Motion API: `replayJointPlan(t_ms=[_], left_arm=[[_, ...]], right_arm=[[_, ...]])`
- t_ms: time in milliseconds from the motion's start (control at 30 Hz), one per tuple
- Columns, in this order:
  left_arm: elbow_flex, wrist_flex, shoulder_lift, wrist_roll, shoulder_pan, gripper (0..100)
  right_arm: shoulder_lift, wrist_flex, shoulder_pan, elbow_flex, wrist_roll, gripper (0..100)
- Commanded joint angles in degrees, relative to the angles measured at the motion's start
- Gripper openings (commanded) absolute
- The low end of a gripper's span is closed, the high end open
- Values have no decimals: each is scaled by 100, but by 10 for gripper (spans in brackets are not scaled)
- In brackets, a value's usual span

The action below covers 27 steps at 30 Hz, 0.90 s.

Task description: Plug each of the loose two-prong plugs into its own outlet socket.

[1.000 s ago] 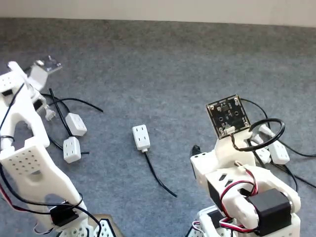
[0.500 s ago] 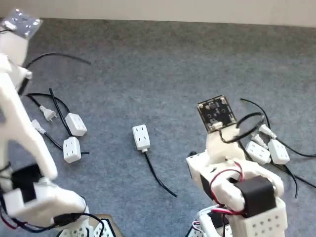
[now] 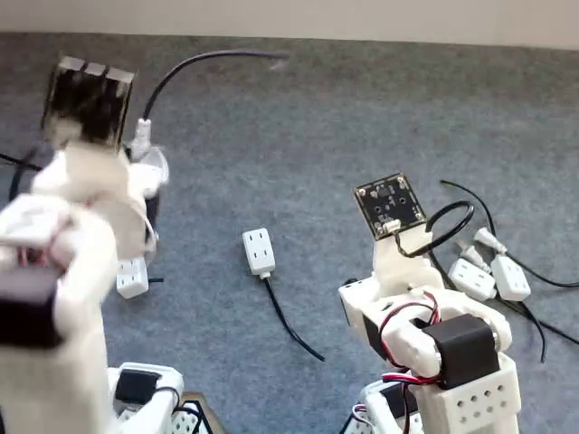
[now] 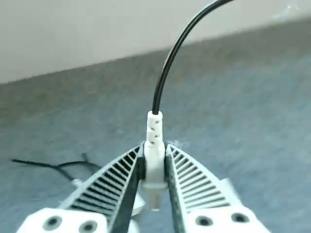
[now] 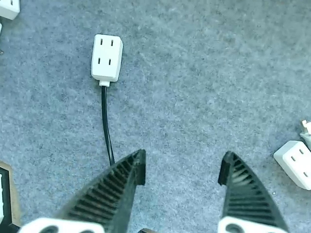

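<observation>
My left gripper is shut on a white two-prong plug, whose black cord arcs upward from it. In the high view this arm is raised over the left side of the grey carpet, with the plug held high and its cord curving to the right. A white outlet socket with a black lead lies in the middle of the carpet. My right gripper hangs open above bare carpet, short of that socket, with nothing between its fingers.
Two more white sockets and a loose plug with black cords lie at the right. Another socket lies at the left, partly behind the raised arm. A socket's corner shows beside my right gripper.
My left arm has swung up and to the right with the plug, lifting the cord off the carpet. The right arm has shifted slightly to the left.
</observation>
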Motion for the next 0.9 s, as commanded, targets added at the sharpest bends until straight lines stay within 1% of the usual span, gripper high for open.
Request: replayJointPlan(t_ms=[0,133,167,200,300,367,500,600,667,733,800,867], left_arm=[[884,-826,-1059,1890,426,63],[1604,-1380,-1604,3807,391,63],[1763,-1503,-1754,4185,374,63],[1895,-1644,-1903,4413,374,63],[2343,-2075,-2457,4378,374,66],[2747,-2409,-2888,4035,374,66],[4004,-3367,-3899,3349,391,66],[5209,-4105,-4875,3200,374,63],[5991,-4782,-5596,3429,374,63],[6563,-5389,-6079,4009,374,62],[6818,-5793,-5859,4703,365,62],[6958,-5873,-5684,5389,391,62]], right_arm=[[-66,-110,84,-4,44,245],[-66,-127,75,-13,44,245],[-66,-127,66,-13,44,245],[-66,-127,66,-13,44,245],[-66,-136,57,-22,35,245],[-66,-136,57,-48,35,245],[-66,-127,75,-365,35,245],[-66,-127,57,-620,35,245],[-66,-136,48,-787,35,245],[-66,-136,48,-927,35,245],[-66,-136,48,-1024,35,245],[-66,-136,-4,-1077,35,245]])
